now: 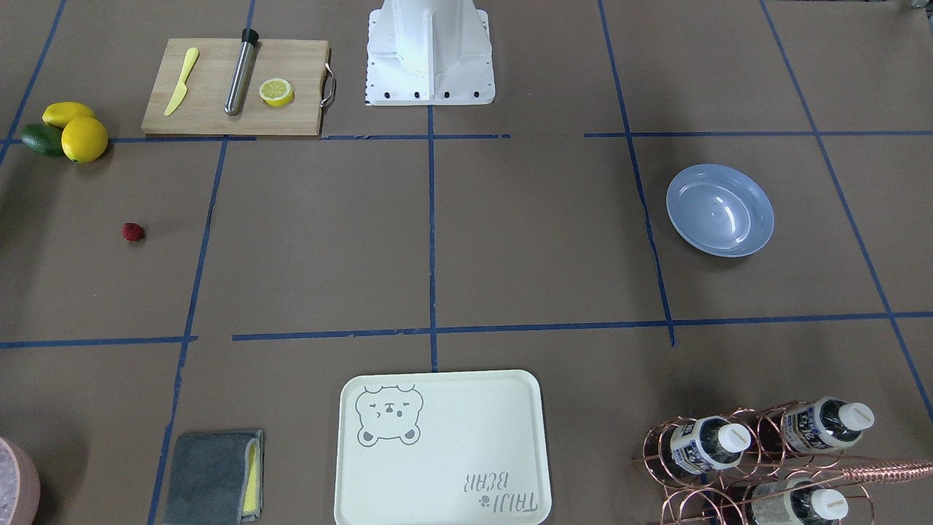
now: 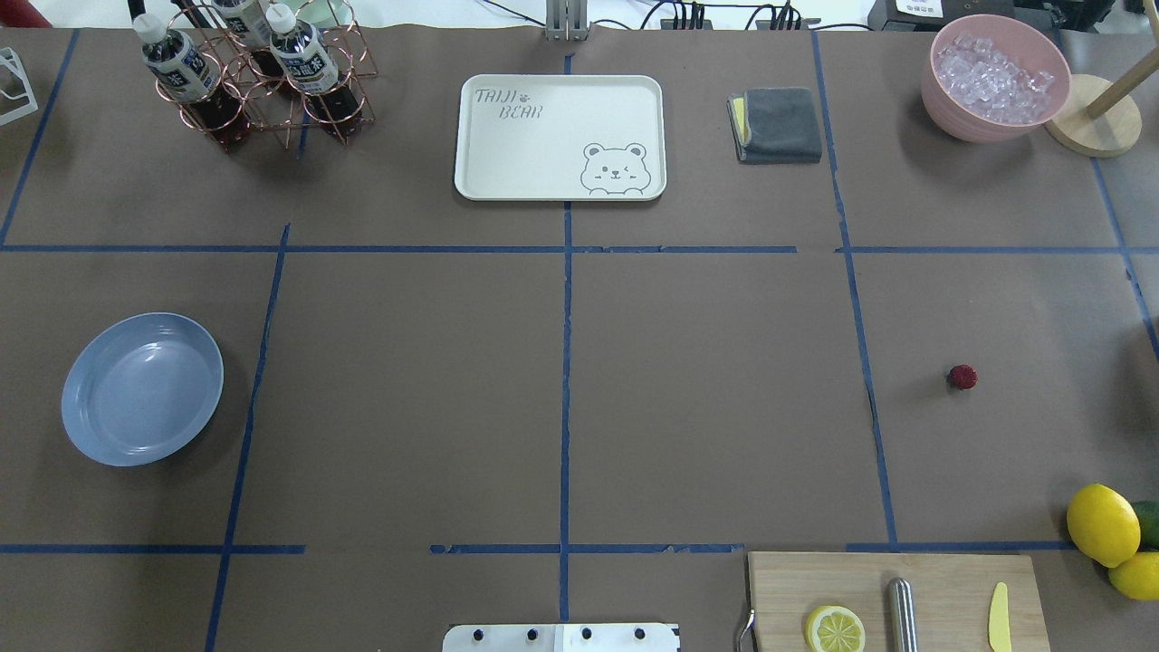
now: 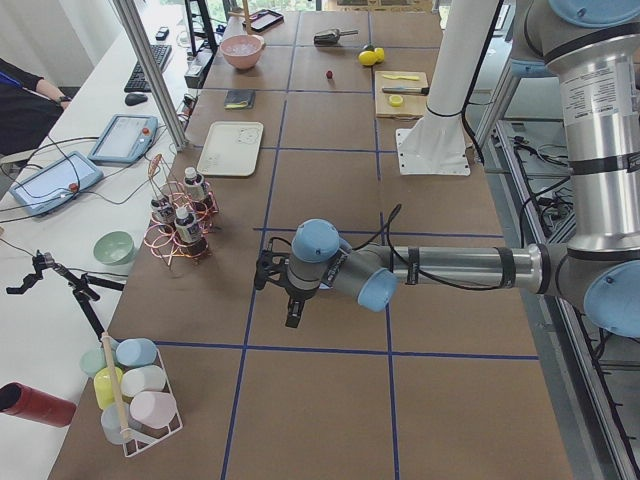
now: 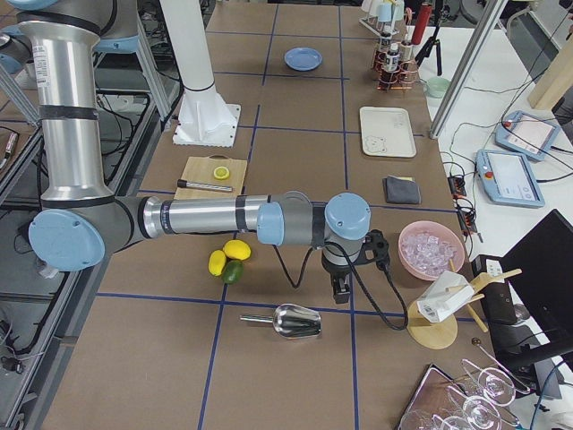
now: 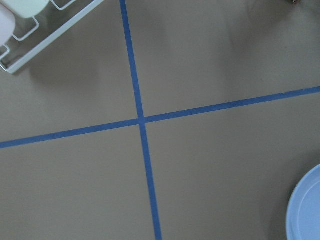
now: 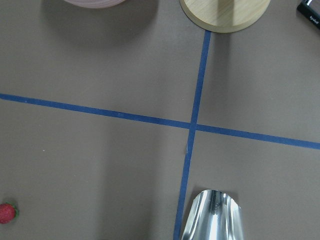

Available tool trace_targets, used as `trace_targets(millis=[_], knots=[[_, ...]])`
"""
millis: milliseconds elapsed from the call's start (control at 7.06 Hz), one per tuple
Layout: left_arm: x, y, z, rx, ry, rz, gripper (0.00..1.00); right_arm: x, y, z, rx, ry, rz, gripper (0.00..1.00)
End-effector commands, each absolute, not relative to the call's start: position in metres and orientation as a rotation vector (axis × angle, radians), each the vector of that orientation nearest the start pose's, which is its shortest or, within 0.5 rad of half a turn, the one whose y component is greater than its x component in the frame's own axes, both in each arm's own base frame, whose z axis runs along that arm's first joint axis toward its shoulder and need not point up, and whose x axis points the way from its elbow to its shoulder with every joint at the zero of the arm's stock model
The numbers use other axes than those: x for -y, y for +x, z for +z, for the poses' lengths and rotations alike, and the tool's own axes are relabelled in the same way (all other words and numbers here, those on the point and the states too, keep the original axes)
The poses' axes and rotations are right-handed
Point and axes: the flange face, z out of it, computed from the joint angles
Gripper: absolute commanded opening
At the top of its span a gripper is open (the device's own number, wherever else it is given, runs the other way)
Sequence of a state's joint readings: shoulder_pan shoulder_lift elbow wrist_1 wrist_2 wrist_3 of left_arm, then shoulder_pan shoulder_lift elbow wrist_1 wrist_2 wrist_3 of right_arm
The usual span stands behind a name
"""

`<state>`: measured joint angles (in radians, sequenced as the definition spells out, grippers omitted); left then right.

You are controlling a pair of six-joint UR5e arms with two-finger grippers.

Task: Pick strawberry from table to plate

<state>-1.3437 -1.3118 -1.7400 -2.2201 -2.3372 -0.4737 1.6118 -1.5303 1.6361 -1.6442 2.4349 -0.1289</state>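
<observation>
Left end effector (image 3: 293,312) and right end effector (image 4: 341,291): open; strawberry (image 2: 962,377) on table (image 2: 706,407), ice (image 2: 996,77) in bowl (image 2: 960,125).

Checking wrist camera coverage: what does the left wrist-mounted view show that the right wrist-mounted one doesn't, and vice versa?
Only left wrist-mounted: an edge of the plate at lower right, and a corner of a white wire rack at upper left. Only right wrist-mounted: the strawberry at the lower left edge, a metal scoop at the bottom, a round wooden base and the edge of a pink bowl at the top. Both: the brown table with a crossing of blue tape lines.
</observation>
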Motion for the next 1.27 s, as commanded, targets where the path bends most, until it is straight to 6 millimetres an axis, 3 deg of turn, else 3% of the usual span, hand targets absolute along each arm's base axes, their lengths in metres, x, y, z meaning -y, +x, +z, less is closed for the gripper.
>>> trace_targets(millis=[0,142,283,708,850,991,1133], knots=[[0.365,0.086,0.622,-0.968,0.183,-0.122,0.95,0.509,0.072,0.591,0.901,0.085,-0.024,1.00],[0.360,0.116,0.632,-0.949,0.159,-0.172,0.95,0.510,0.070,0.582,0.901,0.093,-0.020,1.00],[0.358,0.130,0.646,-0.946,0.177,-0.199,0.95,0.510,0.068,0.575,0.901,0.100,-0.023,1.00],[0.366,0.223,0.628,-0.966,0.121,-0.269,0.93,0.511,0.067,0.570,0.904,0.107,-0.029,1.00],[0.367,0.227,0.634,-0.956,0.119,-0.270,0.88,0.511,0.067,0.570,0.904,0.107,-0.029,1.00],[0.368,0.227,0.634,-0.956,0.118,-0.272,0.75,0.511,0.067,0.570,0.904,0.107,-0.029,1.00],[0.367,0.227,0.635,-0.955,0.118,-0.271,0.56,0.511,0.067,0.570,0.904,0.107,-0.029,1.00]])
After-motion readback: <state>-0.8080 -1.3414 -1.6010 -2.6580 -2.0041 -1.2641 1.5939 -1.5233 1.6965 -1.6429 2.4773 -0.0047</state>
